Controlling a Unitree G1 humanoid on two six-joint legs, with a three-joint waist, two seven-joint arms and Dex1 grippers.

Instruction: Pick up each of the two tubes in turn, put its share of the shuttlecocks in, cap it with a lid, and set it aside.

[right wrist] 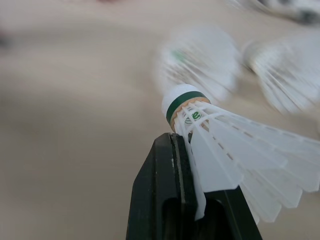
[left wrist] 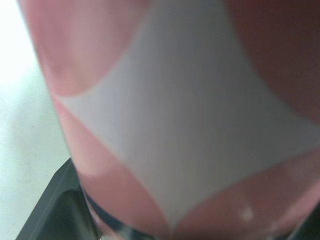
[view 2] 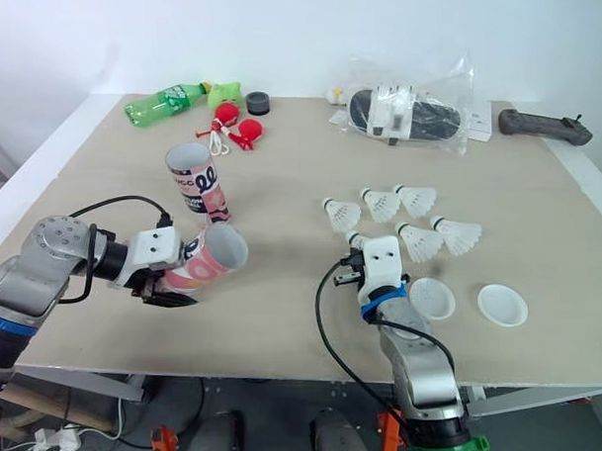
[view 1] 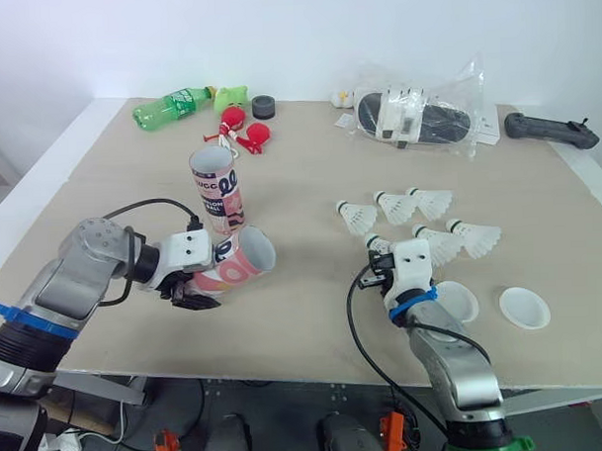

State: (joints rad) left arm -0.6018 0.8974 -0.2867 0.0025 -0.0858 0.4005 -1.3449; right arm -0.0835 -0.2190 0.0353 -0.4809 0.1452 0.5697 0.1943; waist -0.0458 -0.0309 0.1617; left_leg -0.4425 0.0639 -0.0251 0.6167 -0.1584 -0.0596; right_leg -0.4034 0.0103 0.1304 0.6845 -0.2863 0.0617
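Though partial, "UCC" on upright tube (view 1: 218,194).

Pink, white-diamond front tube (view 1: 235,269); white shuttlecock (right wrist: 222,147), green band; green bottle (view 1: 168,107).

Two tubes (view 1: 218,194), six shuttlecocks (view 1: 358,217), two white lids (view 1: 524,308).

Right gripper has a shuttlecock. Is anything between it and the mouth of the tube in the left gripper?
Nothing visible. Only bare table lies between the shuttlecock in the right gripper and the open mouth of the held tube. The upright tube stands behind the held tube, off that line.
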